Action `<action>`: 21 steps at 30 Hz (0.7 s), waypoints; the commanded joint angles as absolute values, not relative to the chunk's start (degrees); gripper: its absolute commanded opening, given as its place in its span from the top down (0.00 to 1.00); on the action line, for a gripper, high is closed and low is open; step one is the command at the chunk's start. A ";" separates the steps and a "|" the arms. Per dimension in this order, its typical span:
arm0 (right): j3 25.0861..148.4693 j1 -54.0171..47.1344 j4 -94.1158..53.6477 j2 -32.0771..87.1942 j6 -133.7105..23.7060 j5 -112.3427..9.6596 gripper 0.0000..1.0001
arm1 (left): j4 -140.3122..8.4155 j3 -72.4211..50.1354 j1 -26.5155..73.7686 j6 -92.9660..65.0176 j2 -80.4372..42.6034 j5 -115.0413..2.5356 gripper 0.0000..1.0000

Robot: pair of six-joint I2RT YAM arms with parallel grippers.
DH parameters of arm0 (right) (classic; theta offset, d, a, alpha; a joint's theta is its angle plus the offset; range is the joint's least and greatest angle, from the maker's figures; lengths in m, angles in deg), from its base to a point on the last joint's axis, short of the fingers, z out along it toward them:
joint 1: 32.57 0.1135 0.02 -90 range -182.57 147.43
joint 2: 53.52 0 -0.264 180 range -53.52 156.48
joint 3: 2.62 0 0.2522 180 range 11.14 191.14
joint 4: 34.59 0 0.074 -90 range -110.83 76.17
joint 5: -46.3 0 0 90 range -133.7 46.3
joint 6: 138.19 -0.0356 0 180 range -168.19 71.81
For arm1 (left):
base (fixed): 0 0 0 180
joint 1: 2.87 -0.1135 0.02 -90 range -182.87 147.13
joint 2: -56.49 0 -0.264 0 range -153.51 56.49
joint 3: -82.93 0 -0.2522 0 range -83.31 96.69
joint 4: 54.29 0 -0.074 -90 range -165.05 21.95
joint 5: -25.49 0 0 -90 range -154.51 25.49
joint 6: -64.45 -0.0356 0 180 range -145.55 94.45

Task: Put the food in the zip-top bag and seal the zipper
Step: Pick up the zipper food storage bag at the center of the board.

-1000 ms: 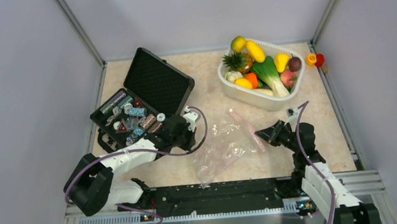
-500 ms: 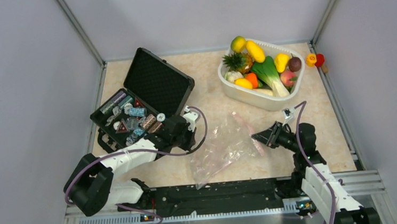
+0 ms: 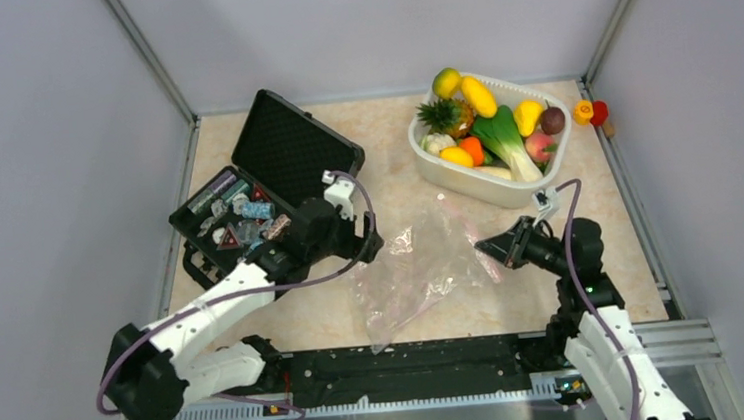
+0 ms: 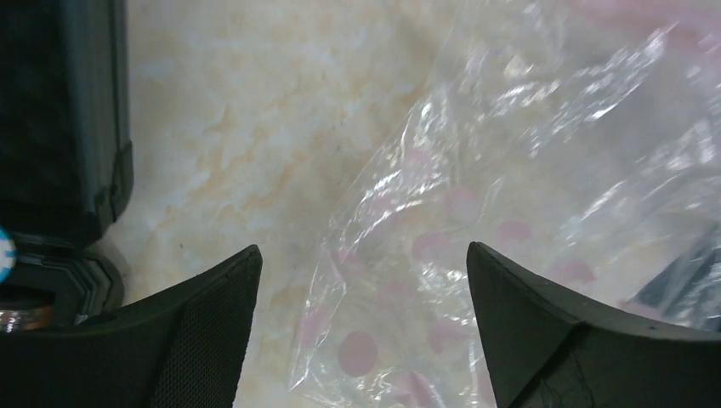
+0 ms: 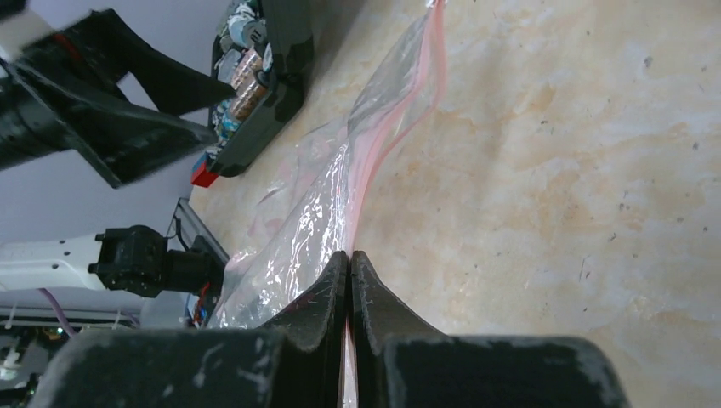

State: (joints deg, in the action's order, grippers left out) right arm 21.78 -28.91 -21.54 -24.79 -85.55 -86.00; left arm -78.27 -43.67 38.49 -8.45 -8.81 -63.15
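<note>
**Right claw clamped on the zipper, left claw open over the bag, food in the tub**

Top view:
- The bag [image 3: 415, 267] lies crumpled between the two arms, its zipper edge held up off the table.
- The zipper [image 3: 461, 225] runs along the bag's right edge, on the side nearer the tub [image 3: 487, 189].
- The right gripper [image 3: 489, 252] meets the middle of that strip. From up here we cannot tell how its jaws stand.
- The left gripper [image 3: 371, 245] sits at the bag's left edge, just beside the open case [image 3: 288, 151].
- The food [image 3: 487, 126] is piled in the white tub at the far right, apart from the bag.
- Two small fruits [image 3: 591, 110] lie outside the tub, by the right wall.

Left wrist:
- The jaws stand wide apart.
- Below and between them we see wrinkled bag film with pink dots, lying on the table.
- Neither finger touches the film.
- The case wall fills the left edge of the view.

Right wrist:
- The jaws are pressed together with the zipper pinched between them.
- The pink strip runs straight away from the tips, and the clear film spreads off to its left.
- Bare table is on the right.
- The case and the left arm show beyond, in the upper left.
</note>
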 commanded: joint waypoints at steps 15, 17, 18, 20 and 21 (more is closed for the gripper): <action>37.62 1.58 -8.07 -19.88 -71.09 -64.67 1.00 | -76.72 -27.96 40.93 14.13 -9.25 -50.01 0.13; 39.13 4.57 -7.22 -18.84 -70.34 -60.24 1.00 | -78.80 -26.89 42.13 16.23 -10.40 -52.84 0.14; 39.57 5.65 -7.22 -18.48 -69.97 -58.82 1.00 | -80.55 -26.10 42.62 17.63 -11.11 -54.12 0.14; 40.11 7.19 -7.99 -18.19 -69.53 -55.88 1.00 | -83.15 -24.30 43.27 18.85 -12.46 -54.59 0.14; 40.11 7.77 -8.75 -18.15 -69.11 -55.23 1.00 | -84.15 -23.44 43.53 19.50 -13.01 -54.64 0.14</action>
State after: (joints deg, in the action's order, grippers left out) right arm 36.46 5.06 -7.35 -18.30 -72.00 -64.21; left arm -80.28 -28.48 42.27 14.39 -11.43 -52.61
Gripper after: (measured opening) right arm 0.007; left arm 0.863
